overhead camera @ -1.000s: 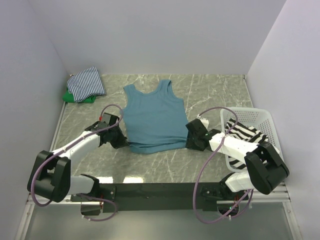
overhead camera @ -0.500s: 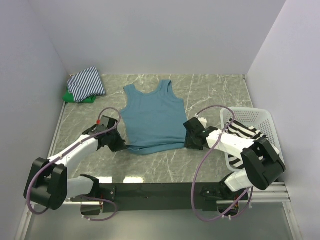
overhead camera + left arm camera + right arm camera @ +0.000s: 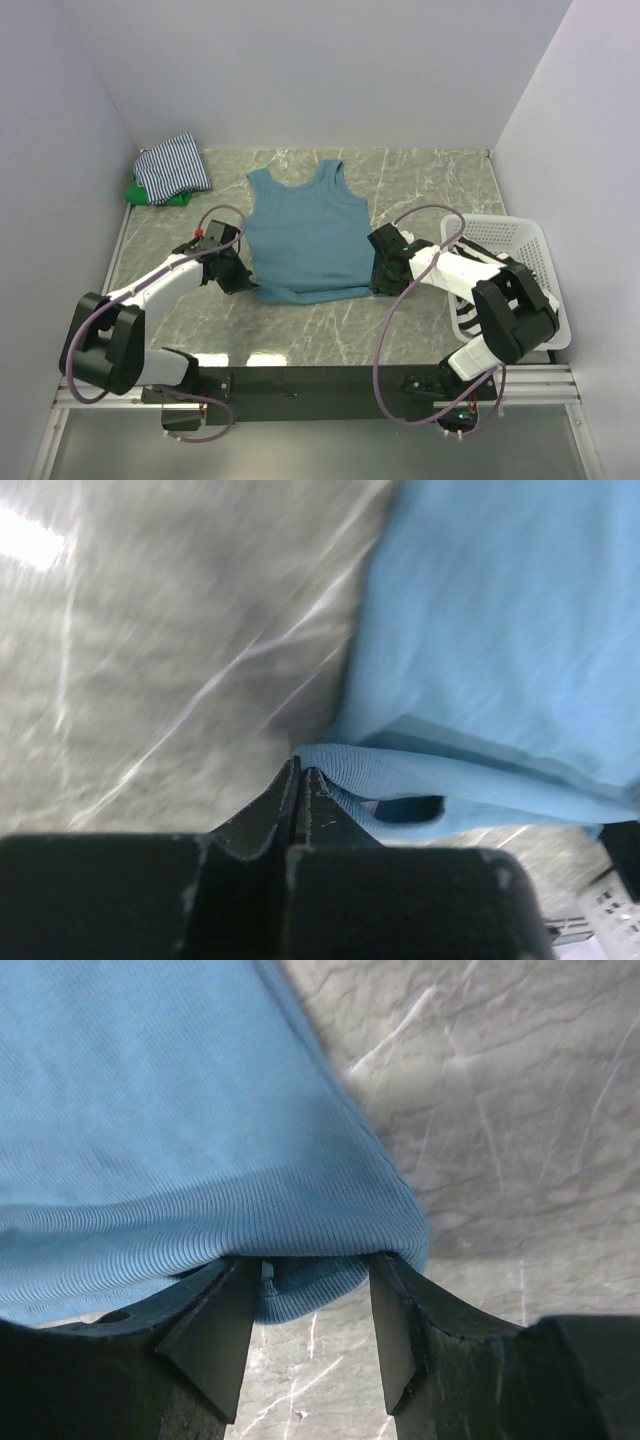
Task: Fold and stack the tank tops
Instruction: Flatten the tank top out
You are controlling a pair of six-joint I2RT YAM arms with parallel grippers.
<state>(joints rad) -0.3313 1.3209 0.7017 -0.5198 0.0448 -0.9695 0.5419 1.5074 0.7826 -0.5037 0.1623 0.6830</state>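
Observation:
The teal-blue tank top lies flat in the middle of the table, neck toward the back. My left gripper is at its near left hem corner. In the left wrist view the gripper is shut, with the hem pinched at the tips and raised into a loop. My right gripper is at the near right hem corner. In the right wrist view it is open, its fingers either side of the hem corner. The navy-white striped top lies on the green one at the back left.
A white lattice basket stands at the right, behind my right arm. It holds the black-white striped top, which is mostly hidden. Walls close the table on the left, back and right.
Both grippers have barely moved and are still at the teal top's near hem corners. The top's body has not moved.

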